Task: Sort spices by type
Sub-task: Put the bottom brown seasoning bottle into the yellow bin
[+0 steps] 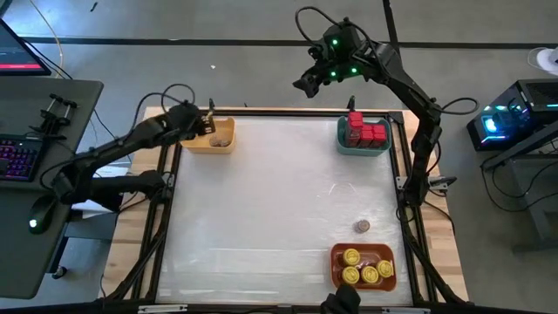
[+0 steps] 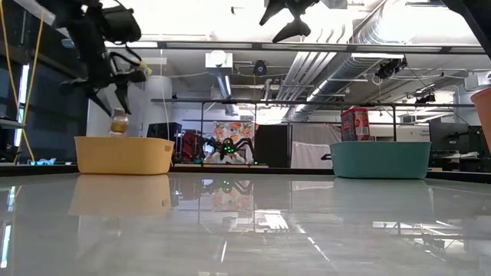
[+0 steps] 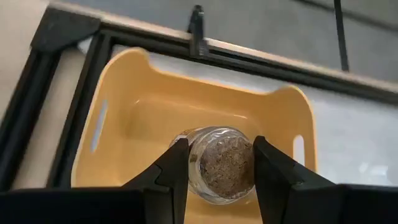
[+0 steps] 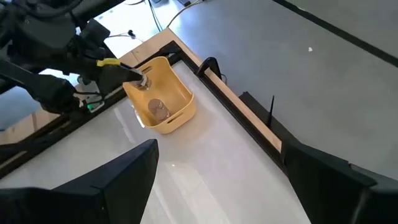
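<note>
The left gripper [image 3: 216, 168] is hovering over the yellow bin [image 1: 214, 144] at the table's far left corner, clamping a tan-brown jar [image 3: 221, 163] between its fingers. The right gripper [image 1: 310, 81] is hanging high beyond the teal bin [image 1: 344, 144], fingers spread wide. One tan-brown jar is lying in the yellow bin [image 4: 160, 111], another sitting alone on the table [image 1: 362, 226] near the orange bin [image 1: 335, 262].

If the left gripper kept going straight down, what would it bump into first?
Probably the floor of the yellow bin. The left gripper holds a tan jar right above it, so the jar would touch first. Another jar lies nearby inside.
</note>
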Controlling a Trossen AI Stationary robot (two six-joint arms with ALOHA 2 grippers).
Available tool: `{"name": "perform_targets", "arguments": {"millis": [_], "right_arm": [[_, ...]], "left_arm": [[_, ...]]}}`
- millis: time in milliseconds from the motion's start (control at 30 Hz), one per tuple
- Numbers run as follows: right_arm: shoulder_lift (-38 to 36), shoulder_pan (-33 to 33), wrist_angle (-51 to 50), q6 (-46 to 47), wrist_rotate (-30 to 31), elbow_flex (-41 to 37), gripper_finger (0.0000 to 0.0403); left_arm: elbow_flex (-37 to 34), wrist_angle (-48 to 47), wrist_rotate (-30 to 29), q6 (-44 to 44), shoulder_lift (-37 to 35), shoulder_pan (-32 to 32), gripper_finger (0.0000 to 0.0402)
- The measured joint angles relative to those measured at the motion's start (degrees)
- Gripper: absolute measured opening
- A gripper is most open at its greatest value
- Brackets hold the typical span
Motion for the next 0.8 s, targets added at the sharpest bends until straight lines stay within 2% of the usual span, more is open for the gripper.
{"name": "perform_targets", "arguments": {"millis": [133, 233, 367, 467, 800], "right_arm": [[0.00, 0.00, 0.02, -2.07, 0.15, 0.00, 0.0336], [0.00, 0.00, 0.02, -2.84, 0.15, 0.00, 0.0336], [0.00, 0.00, 0.03, -3.48, 0.15, 0.00, 0.0336], [0.00, 0.00, 0.04, -3.39, 0.14, 0.00, 0.0336], [0.00, 0.00, 0.09, -3.28, 0.15, 0.00, 0.0336]], "left_arm": [[-5.61, 5.29, -2.13, -6.69, -1.02, -0.53, 0.0111], [-9.70, 9.15, -0.95, -12.87, -0.24, -0.79, 0.0111], [-12.49, 15.47, -3.30, -17.91, 0.12, -1.53, 0.0111], [-12.60, 15.96, -5.57, -17.74, 0.83, -1.56, 0.0111], [-12.58, 15.09, -4.71, -17.00, 3.55, -1.56, 0.0116]]}}
